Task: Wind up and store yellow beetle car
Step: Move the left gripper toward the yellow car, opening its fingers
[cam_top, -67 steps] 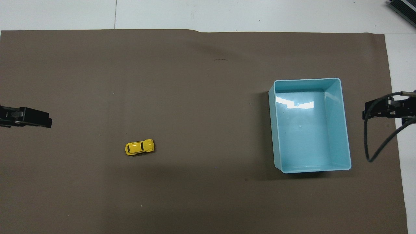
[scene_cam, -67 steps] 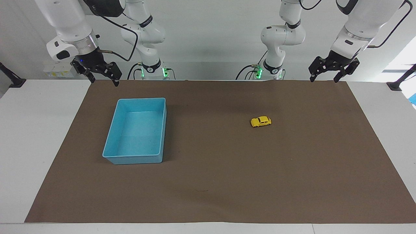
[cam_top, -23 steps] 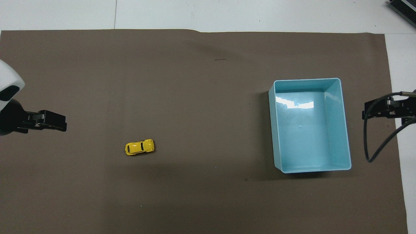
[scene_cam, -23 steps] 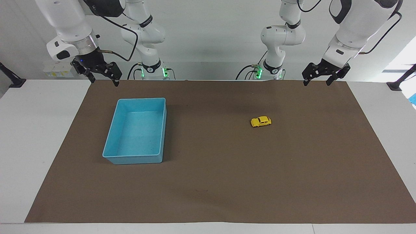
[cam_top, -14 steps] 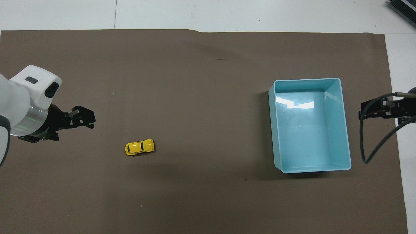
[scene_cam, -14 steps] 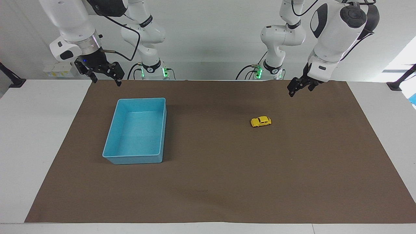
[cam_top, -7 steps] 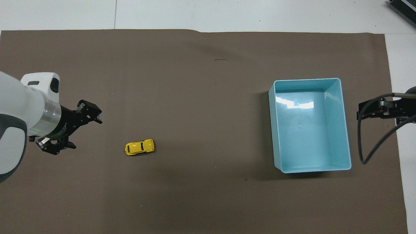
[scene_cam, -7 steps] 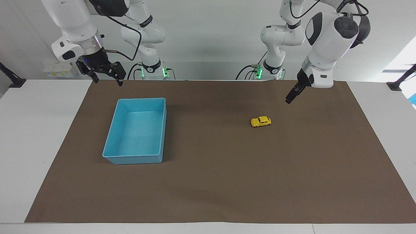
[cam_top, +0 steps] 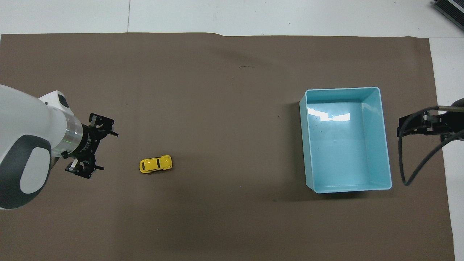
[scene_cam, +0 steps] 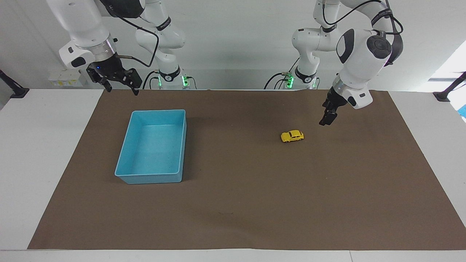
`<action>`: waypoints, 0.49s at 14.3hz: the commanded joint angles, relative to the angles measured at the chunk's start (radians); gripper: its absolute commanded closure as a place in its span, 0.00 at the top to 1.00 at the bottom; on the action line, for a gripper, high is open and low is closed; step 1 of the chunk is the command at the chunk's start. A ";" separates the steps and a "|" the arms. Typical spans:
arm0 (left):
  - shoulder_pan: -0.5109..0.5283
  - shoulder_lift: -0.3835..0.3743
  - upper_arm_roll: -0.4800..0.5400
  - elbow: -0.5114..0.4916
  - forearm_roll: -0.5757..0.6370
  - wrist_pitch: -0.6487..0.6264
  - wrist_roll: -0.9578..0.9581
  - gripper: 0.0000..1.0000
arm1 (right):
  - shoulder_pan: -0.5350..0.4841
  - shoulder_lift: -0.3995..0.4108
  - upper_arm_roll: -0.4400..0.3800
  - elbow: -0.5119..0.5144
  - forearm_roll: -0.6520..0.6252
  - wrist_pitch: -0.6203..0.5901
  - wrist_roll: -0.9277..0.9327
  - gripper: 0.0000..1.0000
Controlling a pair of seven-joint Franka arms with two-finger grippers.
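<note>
The yellow beetle car point(scene_cam: 292, 136) stands on its wheels on the brown mat, toward the left arm's end of the table; it also shows in the overhead view point(cam_top: 156, 164). My left gripper point(scene_cam: 324, 122) hangs open and empty above the mat, a short way from the car toward the left arm's end, not touching it. In the overhead view the left gripper point(cam_top: 107, 151) points at the car with its jaws spread. My right gripper point(scene_cam: 122, 91) is open and empty, and waits over the mat's edge at the right arm's end, by the blue tray.
An empty blue tray point(scene_cam: 154, 149) sits on the brown mat point(scene_cam: 255, 200) toward the right arm's end; it also shows in the overhead view point(cam_top: 344, 152). The right gripper point(cam_top: 402, 128) and its cable hang beside the tray. White table surrounds the mat.
My left arm has swung in from the mat's edge, lowered and turned its gripper toward the car. The right gripper has barely shifted. The car and tray have not moved.
</note>
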 commanded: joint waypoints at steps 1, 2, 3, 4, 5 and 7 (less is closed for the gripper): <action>-0.003 -0.021 0.009 -0.070 -0.018 0.085 -0.162 1.00 | -0.009 -0.025 0.007 -0.022 0.016 -0.007 -0.024 1.00; -0.003 -0.017 0.009 -0.073 -0.018 0.089 -0.211 1.00 | -0.011 -0.025 0.006 -0.022 0.016 -0.007 -0.023 1.00; -0.002 -0.011 0.010 -0.084 -0.018 0.097 -0.236 1.00 | -0.012 -0.025 0.006 -0.024 0.016 -0.007 -0.023 1.00; -0.003 -0.006 0.010 -0.099 -0.018 0.109 -0.251 1.00 | -0.012 -0.025 0.006 -0.024 0.016 -0.007 -0.023 1.00; -0.006 0.000 0.010 -0.118 -0.018 0.132 -0.282 1.00 | -0.012 -0.025 0.004 -0.022 0.016 -0.007 -0.023 1.00; -0.016 0.011 0.010 -0.165 -0.016 0.193 -0.339 1.00 | -0.015 -0.025 0.004 -0.022 0.016 -0.004 -0.023 1.00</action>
